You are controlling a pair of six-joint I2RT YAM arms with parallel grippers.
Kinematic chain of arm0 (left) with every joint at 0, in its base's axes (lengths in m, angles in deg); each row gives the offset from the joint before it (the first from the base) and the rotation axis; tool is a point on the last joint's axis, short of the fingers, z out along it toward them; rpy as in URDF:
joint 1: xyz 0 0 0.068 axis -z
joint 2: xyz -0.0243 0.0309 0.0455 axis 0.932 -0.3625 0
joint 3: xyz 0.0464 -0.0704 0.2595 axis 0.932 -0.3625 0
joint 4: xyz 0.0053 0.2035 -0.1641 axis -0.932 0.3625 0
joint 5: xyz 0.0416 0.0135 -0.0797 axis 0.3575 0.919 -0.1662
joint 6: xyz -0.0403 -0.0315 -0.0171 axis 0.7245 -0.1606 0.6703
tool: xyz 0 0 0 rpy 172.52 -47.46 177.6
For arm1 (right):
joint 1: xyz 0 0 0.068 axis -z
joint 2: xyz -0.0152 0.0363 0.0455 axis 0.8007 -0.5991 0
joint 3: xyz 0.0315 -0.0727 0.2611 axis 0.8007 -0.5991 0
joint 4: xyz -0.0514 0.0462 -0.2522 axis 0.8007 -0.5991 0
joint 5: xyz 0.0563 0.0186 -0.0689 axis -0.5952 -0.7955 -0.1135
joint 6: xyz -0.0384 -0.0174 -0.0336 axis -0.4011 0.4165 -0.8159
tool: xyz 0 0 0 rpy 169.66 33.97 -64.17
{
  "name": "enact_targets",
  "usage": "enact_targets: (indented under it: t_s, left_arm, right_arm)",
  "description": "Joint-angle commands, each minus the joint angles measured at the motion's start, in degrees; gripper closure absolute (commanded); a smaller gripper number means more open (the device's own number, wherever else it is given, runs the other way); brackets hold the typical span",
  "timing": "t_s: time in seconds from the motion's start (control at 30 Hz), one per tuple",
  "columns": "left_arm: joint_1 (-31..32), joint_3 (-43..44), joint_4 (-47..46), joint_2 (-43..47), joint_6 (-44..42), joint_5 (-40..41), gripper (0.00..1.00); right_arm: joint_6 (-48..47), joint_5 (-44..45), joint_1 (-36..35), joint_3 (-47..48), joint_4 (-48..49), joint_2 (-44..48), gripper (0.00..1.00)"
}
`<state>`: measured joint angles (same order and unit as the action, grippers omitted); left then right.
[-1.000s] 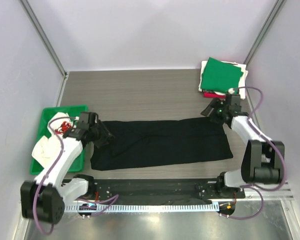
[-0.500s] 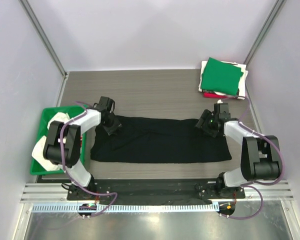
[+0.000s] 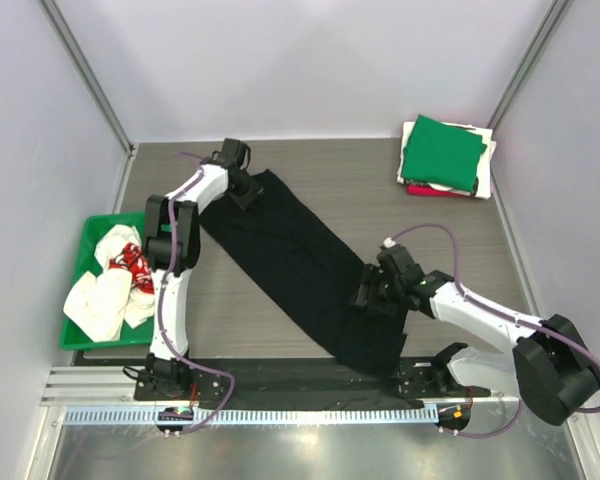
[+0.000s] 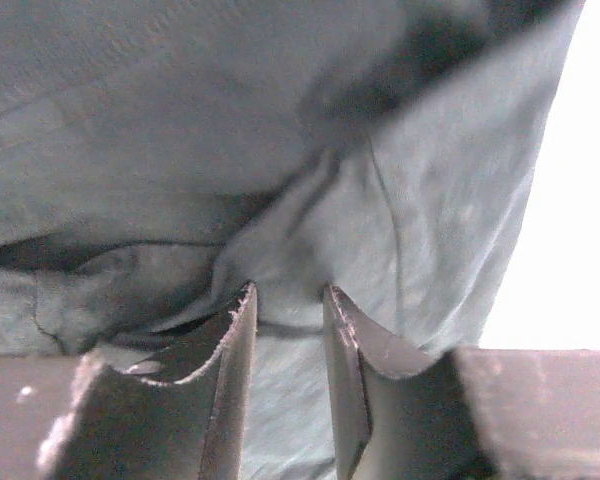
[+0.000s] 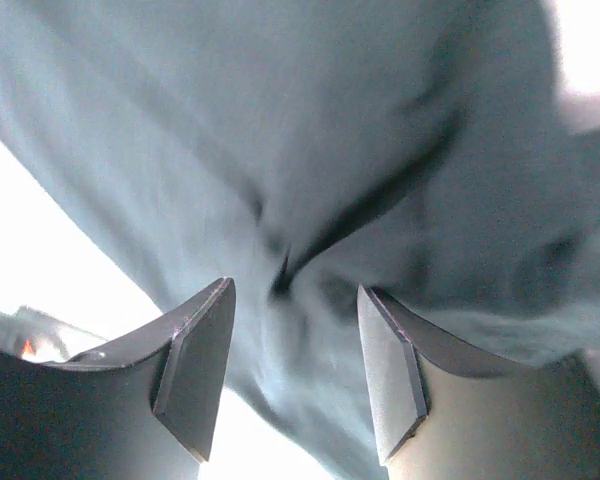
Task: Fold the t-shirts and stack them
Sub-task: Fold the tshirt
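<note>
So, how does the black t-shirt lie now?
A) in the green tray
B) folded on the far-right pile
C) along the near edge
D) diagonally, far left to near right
D: the black t-shirt stretches slantwise from the far left toward the near right edge.

The top view looks steeply down over the whole table (image 3: pixel 330 170); each wrist view sits close against the black t-shirt (image 3: pixel 300 265), shared by all three
</note>
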<state>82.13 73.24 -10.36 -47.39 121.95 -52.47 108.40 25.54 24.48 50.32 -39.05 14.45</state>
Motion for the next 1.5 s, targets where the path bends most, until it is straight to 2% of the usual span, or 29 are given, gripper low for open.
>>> enact_targets:
  t_s: [0.0, 0.03, 0.1, 0.13, 0.17, 0.23, 0.27, 0.3, 0.33, 0.37, 0.4, 0.43, 0.47, 0.6, 0.63, 0.7, 0.73, 0.8, 1.0, 1.1, 1.2, 1.27, 1.4, 1.47]
  left_arm:
    - [1.4, 13.9, 3.0, -12.0, 1.8, -1.6, 0.70]
    - [2.1, 18.9, 3.4, -14.8, 1.0, -3.1, 0.71]
    - [5.5, 36.9, 6.1, -20.2, -3.1, -9.0, 0.70]
    - [6.8, 44.6, 9.1, -26.4, -8.0, -10.3, 0.70]
    - [9.2, 57.7, 13.7, -28.4, -10.7, -11.2, 0.68]
    - [10.9, 59.9, 13.5, -26.3, -16.3, -14.9, 0.59]
    - [11.8, 56.4, 9.7, -22.5, -17.2, -15.0, 0.55]
    - [11.9, 45.9, 6.7, -18.3, -17.9, -14.9, 0.47]
    - [11.8, 39.6, 3.8, -9.4, -19.3, -14.1, 0.43]
    - [11.4, 35.4, 1.3, -5.8, -20.1, -12.2, 0.39]
    - [11.2, 30.4, 1.9, -2.7, -20.8, -9.6, 0.32]
    - [10.4, 29.1, 3.3, 2.8, -21.4, -4.6, 0.31]
    - [9.7, 27.9, 6.8, 5.2, -21.0, -2.9, 0.31]
    - [6.3, 16.4, 11.5, 17.6, -19.3, 0.7, 0.31]
    - [5.8, 9.0, 11.5, 20.0, -19.3, 0.8, 0.31]
    - [5.7, 1.6, 10.6, 27.5, -18.8, 1.7, 0.32]
    - [5.8, -6.3, 10.2, 29.9, -18.5, 1.0, 0.33]
    - [6.4, -13.8, 8.5, 35.8, -16.6, -0.8, 0.34]
    - [13.3, -41.0, -1.3, 46.4, -7.4, -4.7, 0.35]
    - [18.4, -49.7, -7.7, 48.7, -2.3, -5.0, 0.35]
    - [19.6, -53.7, -12.8, 47.6, 0.4, -3.9, 0.35]
    - [18.3, -52.7, -12.7, 45.6, 0.4, -1.2, 0.35]
    - [12.3, -46.3, -12.7, 41.4, -3.1, -0.4, 0.35]
    - [8.3, -39.0, -10.4, 36.2, -5.9, 1.1, 0.35]
  right_arm:
    - [12.6, -0.9, -9.3, -0.8, 0.8, 3.2, 0.42]
    - [14.8, -3.4, -17.0, -0.8, 6.1, 2.8, 0.42]
    - [20.3, -6.3, -23.3, -0.2, 12.9, 0.0, 0.41]
    - [20.7, -8.2, -26.4, 1.9, 17.5, -1.1, 0.40]
    - [19.5, -8.7, -29.5, 3.6, 18.0, -2.9, 0.39]
    - [16.1, -8.8, -30.8, 9.5, 14.8, -3.3, 0.38]
    - [14.3, -7.9, -30.5, 11.4, 13.2, -2.8, 0.37]
    - [9.8, -6.9, -30.1, 15.4, 9.1, -2.6, 0.36]
    - [7.9, -6.1, -29.4, 17.2, 7.5, -2.4, 0.34]
    - [6.3, -6.3, -26.7, 18.5, 6.3, -2.2, 0.33]
    - [3.5, -6.8, -25.1, 20.8, 4.3, -2.2, 0.33]
    - [2.7, -7.1, -22.7, 21.8, 3.4, -2.1, 0.33]
    - [1.8, -8.0, -18.3, 22.4, 3.0, -2.3, 0.33]
    - [-3.3, -9.0, -8.5, 26.3, 2.4, -6.9, 0.33]
    - [-5.9, -9.1, -7.4, 27.5, 1.8, -8.8, 0.33]
    - [-8.1, -9.4, -5.6, 31.3, -0.9, -12.1, 0.33]
    - [-9.2, -8.9, -4.2, 32.2, -1.7, -14.5, 0.33]
    - [-9.4, -6.9, -2.9, 32.8, -3.3, -15.5, 0.32]
    - [-11.9, 0.9, 3.0, 32.4, -8.4, -16.9, 0.28]
    - [-13.3, 2.5, 4.5, 31.4, -9.6, -18.4, 0.27]
    - [-13.7, 3.5, 5.1, 30.4, -9.5, -20.4, 0.27]
    - [-13.4, 2.6, 5.1, 29.4, -9.0, -21.3, 0.28]
    - [-12.1, 0.9, 5.0, 24.4, -7.3, -20.5, 0.31]
    - [-11.7, 1.1, 5.0, 22.7, -7.2, -19.6, 0.31]
